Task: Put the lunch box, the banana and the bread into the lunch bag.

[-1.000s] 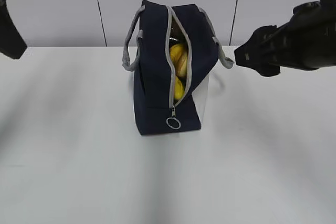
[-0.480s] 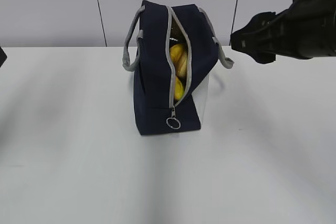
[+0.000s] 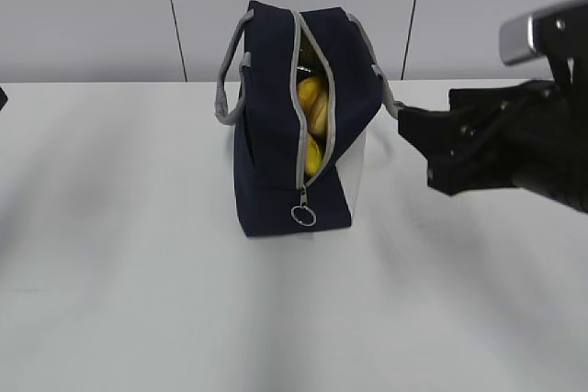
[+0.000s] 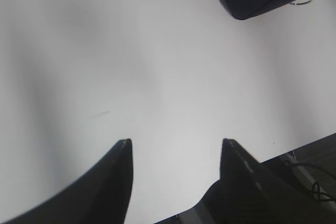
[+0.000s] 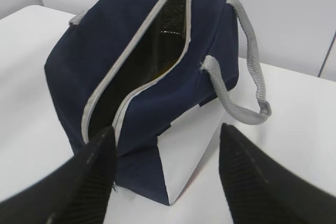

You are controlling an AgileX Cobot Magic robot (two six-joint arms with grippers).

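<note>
You see white table point(image 3: 138, 300), grey panel wall point(image 3: 92, 16), lunch bag point(image 3: 276, 135) unzipped, banana point(image 3: 312, 98) visible only from exterior, right gripper point(image 5: 165, 174) beside bag wide, empty, left gripper point(image 4: 176, 148) wide, empty.

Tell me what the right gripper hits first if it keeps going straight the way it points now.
Most likely the lunch bag. The open right gripper points at its near end, around the white lower panel and navy side below the grey handle. Nothing shows in between, though depth is uncertain.
</note>
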